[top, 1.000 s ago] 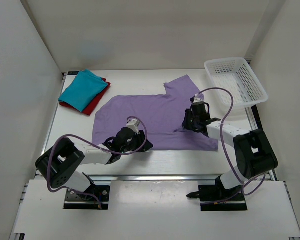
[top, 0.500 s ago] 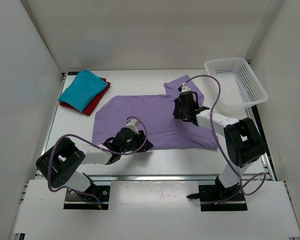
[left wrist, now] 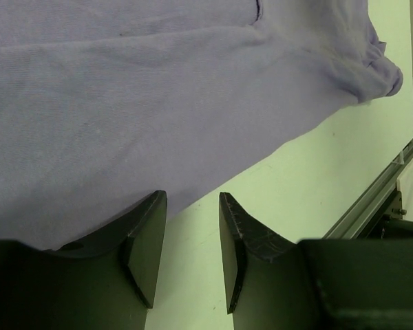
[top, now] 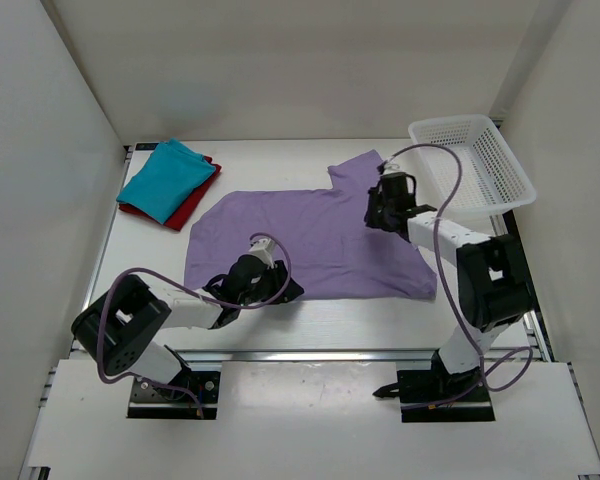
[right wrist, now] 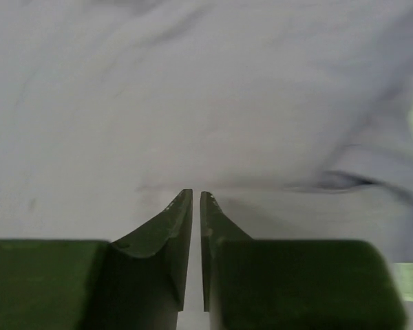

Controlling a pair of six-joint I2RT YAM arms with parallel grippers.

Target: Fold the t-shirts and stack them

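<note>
The right claw (top: pixel 384 208) has swung from mid-shirt to the upper-right sleeve of the lavender shirt (top: pixel 300 235), which lies partly folded at frame centre. Its jaws are nearly together, and I cannot tell whether they pinch cloth, but the fold is already under way. The left claw (left wrist: pixel 193 199) stays narrowly open at the lower hem. There are three shirts, the lavender one plus teal (top: pixel 165 180) folded on red (top: pixel 187 212) at upper left, and one basket (top: pixel 450 123) at upper right.

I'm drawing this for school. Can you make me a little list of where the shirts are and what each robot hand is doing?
purple shirt: mid-table, partly folded
teal shirt: folded, lying on the red shirt, far left corner
basket: white, far right corner
left gripper: open, at the purple shirt's near edge
right gripper: fingers almost together over the purple shirt near the basket; grip unclear
</note>
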